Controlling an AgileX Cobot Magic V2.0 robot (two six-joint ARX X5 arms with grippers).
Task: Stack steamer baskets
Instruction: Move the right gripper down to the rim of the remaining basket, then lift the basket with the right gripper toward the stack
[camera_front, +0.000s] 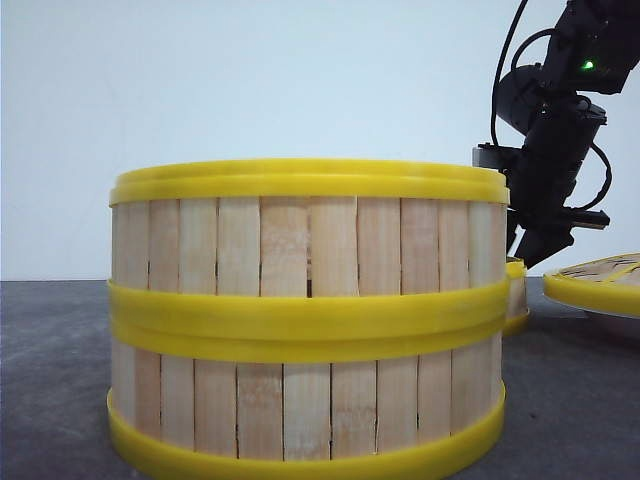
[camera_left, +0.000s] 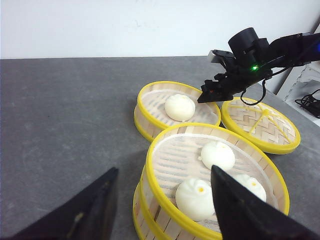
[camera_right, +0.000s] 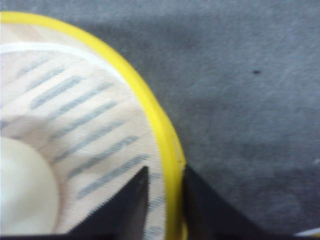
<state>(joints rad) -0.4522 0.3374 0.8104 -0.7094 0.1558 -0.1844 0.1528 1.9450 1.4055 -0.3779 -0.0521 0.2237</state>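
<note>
Two baskets (camera_left: 212, 185) stacked upright, mouths up, right hand (camera_right: 165, 200) pinching third basket's (camera_left: 172, 107) rim (bun inside), left hand (camera_left: 162, 200) spread.

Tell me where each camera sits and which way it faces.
Front: low at table level, facing forward; stacked pair fills it, right arm behind, right.
Left wrist: high, looking down over stacked pair toward single basket; open left tool in foreground.
Right wrist: close above single basket's rim; right tool straddles it.
Shared: both wrist views show that single basket.
</note>
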